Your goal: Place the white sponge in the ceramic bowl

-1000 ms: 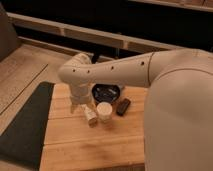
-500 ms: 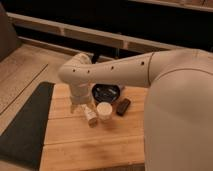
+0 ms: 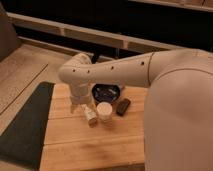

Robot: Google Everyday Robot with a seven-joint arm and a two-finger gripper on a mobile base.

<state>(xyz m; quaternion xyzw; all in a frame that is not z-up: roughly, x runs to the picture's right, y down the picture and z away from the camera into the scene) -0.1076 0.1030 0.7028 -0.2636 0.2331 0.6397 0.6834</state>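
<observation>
The ceramic bowl [image 3: 107,93], round, glossy and dark, sits on the wooden table [image 3: 95,145] near its back edge, just right of my wrist. My gripper [image 3: 78,105] hangs down from the bent arm [image 3: 115,70] over the table's back left part, left of the bowl and just above and left of the cream carton-like box [image 3: 90,116]. The white sponge does not show clearly; it may be hidden under the gripper or the wrist. Pale glints lie inside the bowl, and I cannot tell what they are.
A cream round cup [image 3: 104,110] stands in front of the bowl. A small dark oblong object [image 3: 123,106] lies to its right. A dark mat [image 3: 25,125] runs along the table's left side. A long dark shelf [image 3: 100,35] stands behind.
</observation>
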